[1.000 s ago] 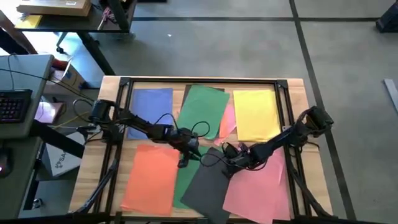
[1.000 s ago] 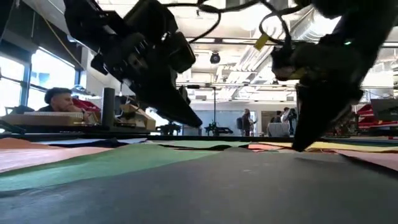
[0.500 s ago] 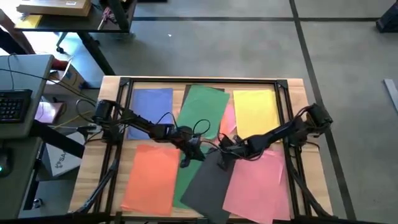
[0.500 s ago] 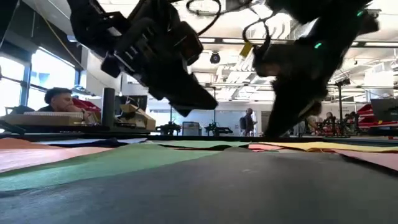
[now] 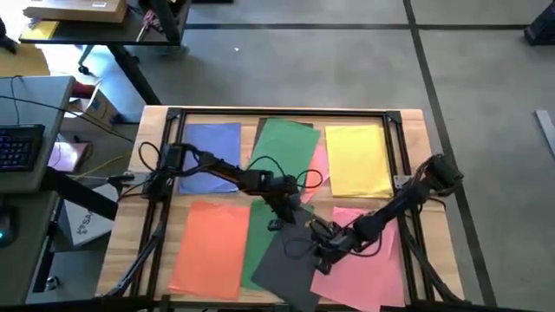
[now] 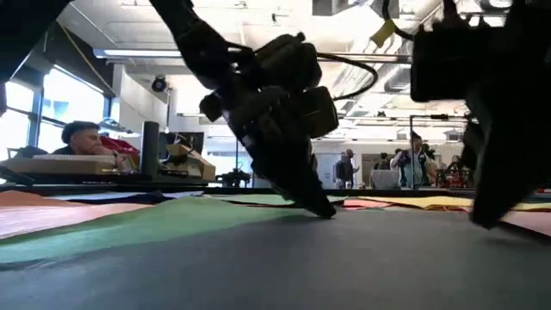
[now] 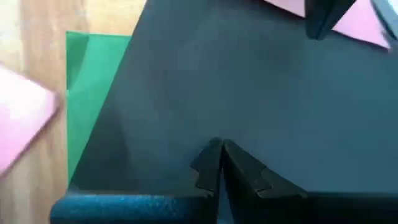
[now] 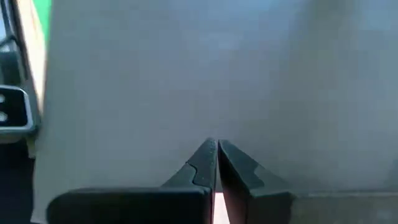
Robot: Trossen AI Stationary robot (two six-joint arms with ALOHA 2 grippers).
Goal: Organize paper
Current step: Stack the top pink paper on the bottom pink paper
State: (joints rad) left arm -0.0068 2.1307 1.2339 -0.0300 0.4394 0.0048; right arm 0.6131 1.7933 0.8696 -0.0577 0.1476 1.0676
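Observation:
Coloured paper sheets lie flat on the wooden table: blue (image 5: pixel 212 143), green (image 5: pixel 286 152) and yellow (image 5: pixel 357 158) along the far side, and orange (image 5: pixel 212 247), a second green (image 5: pixel 257 247), dark grey (image 5: pixel 290 260) and pink (image 5: pixel 364 260) along the near side. The dark grey sheet overlaps the near green and pink ones. My left gripper (image 5: pixel 276 224) is shut over the grey sheet's far part. My right gripper (image 5: pixel 323 251) is shut at the grey sheet's right side, by the pink sheet. My left gripper sets its shut fingertips (image 7: pixel 219 146) down on the dark grey sheet's far part (image 6: pixel 331 215), slanting down from the far left. The sheet lies flat on the table. My right gripper meets the dark grey sheet near its right edge (image 8: pixel 214 134) with shut fingertips (image 6: pixel 484 222), slanting down from the right. The sheet stays flat under them.
A smaller pink sheet (image 5: pixel 319 165) shows between the far green and yellow sheets. A black frame (image 5: pixel 282 113) runs round the table top. Cables trail from both arms over the sheets. Desks and a person (image 6: pixel 82 138) are beyond the table's left side.
My left gripper has gone toward the table's right edge and down, from over the near green sheet onto the dark grey one. My right gripper first swung toward the left, then came toward the near edge and down at the grey sheet's right side.

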